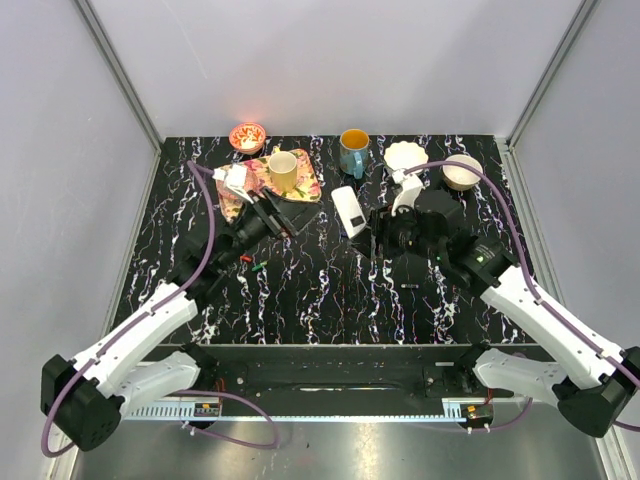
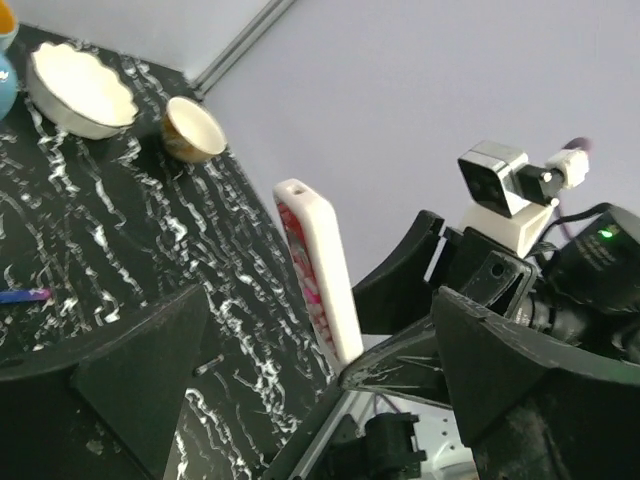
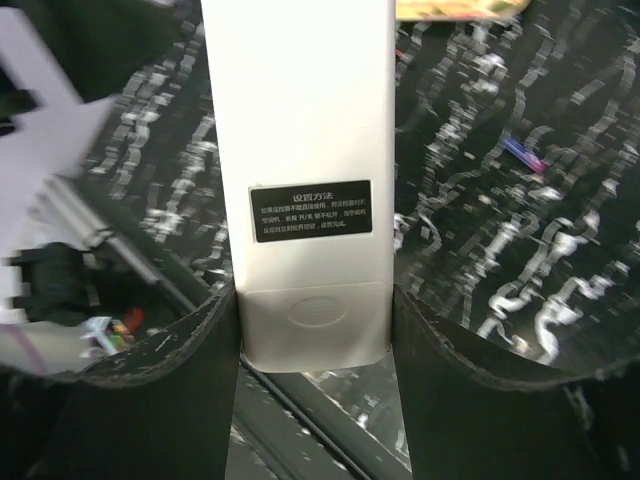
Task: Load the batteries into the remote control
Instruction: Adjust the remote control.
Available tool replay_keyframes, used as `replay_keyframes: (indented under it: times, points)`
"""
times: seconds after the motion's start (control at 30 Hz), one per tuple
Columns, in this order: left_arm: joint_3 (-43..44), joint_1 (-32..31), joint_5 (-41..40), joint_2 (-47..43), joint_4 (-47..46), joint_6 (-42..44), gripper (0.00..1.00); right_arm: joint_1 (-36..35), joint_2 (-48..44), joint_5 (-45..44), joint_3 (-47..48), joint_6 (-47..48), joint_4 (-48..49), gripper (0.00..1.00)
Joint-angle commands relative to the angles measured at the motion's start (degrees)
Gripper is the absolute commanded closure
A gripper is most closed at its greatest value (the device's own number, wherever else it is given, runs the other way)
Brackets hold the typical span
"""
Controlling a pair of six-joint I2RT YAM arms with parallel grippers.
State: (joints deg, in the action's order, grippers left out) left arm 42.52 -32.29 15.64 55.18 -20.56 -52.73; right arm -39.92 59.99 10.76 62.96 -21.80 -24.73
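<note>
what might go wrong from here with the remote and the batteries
1. The right gripper pinches the remote control at one end only, so its long free part may tilt or slip if it is pushed.
2. The batteries lie loose on the table right beside the left arm; a sweep of that arm could roll them away.
3. The left gripper, open and empty, sits close to the remote control and might bump it.
</note>
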Motion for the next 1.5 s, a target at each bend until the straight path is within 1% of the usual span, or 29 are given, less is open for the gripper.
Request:
replay_keyframes:
  times: [0.0, 0.07, 0.13, 0.17, 0.27, 0.5, 0.6, 0.7, 0.8, 0.83, 0.93, 0.97, 1.07, 1.13, 1.47]
  points:
    - [5.1, -6.6, -13.3, 0.5, 14.0, 7.1, 0.01, -3.1, 1.3, -16.1, 3.7, 5.9, -8.6, 1.00]
    - [6.6, -8.6, -15.5, 2.6, 16.4, 7.3, 0.01, -3.8, 1.5, -16.8, 3.8, 5.9, -8.5, 1.00]
    - [8.4, -10.6, -15.5, 6.0, 17.7, 7.2, 0.01, -4.3, 1.9, -17.5, 3.7, 5.6, -8.2, 1.00]
    - [8.7, -11.0, -17.1, 6.9, 17.8, 6.9, 0.01, -4.5, 1.9, -17.5, 3.8, 5.5, -8.1, 1.00]
    - [8.8, -12.7, -17.0, 10.0, 15.2, 5.4, 0.02, -5.2, 2.5, -17.4, 4.0, 5.2, -7.8, 1.00]
    - [11.4, -14.3, -17.1, 16.4, 11.2, 3.6, 0.14, -6.4, 2.2, -17.1, 3.8, 4.7, -7.0, 1.00]
    - [11.7, -14.6, -17.0, 16.9, 8.3, 3.4, 0.16, -6.4, 1.8, -16.7, 3.2, 4.3, -7.0, 1.00]
    - [13.3, -14.7, -16.0, 18.6, 8.2, 3.5, 0.18, -6.6, 1.5, -16.7, 2.7, 4.1, -7.0, 1.00]
    - [13.7, -14.8, -14.3, 20.0, 6.9, 2.6, 0.23, -6.6, 1.4, -16.3, 2.3, 4.2, -6.5, 1.00]
    - [13.8, -14.9, -14.1, 20.3, 6.3, 2.3, 0.28, -6.6, 1.4, -16.0, 2.3, 4.1, -6.4, 1.00]
    - [13.6, -14.8, -13.0, 21.4, 4.6, 1.5, 0.37, -6.8, 1.3, -15.7, 2.2, 4.0, -6.3, 1.00]
    - [13.6, -14.9, -12.5, 21.7, 4.4, 1.2, 0.42, -6.7, 1.3, -15.8, 2.2, 4.1, -6.3, 1.00]
    - [13.6, -14.9, -11.2, 22.3, 3.2, 0.3, 0.46, -6.7, 0.9, -16.2, 2.1, 4.6, -6.3, 1.00]
    - [13.2, -14.9, -10.4, 22.5, 2.2, -0.6, 0.47, -6.8, 0.7, -16.4, 1.9, 4.7, -6.2, 1.00]
    - [12.6, -15.6, -9.8, 23.9, 0.6, -2.1, 0.60, -6.9, 0.9, -16.1, 1.6, 4.7, -6.1, 1.00]
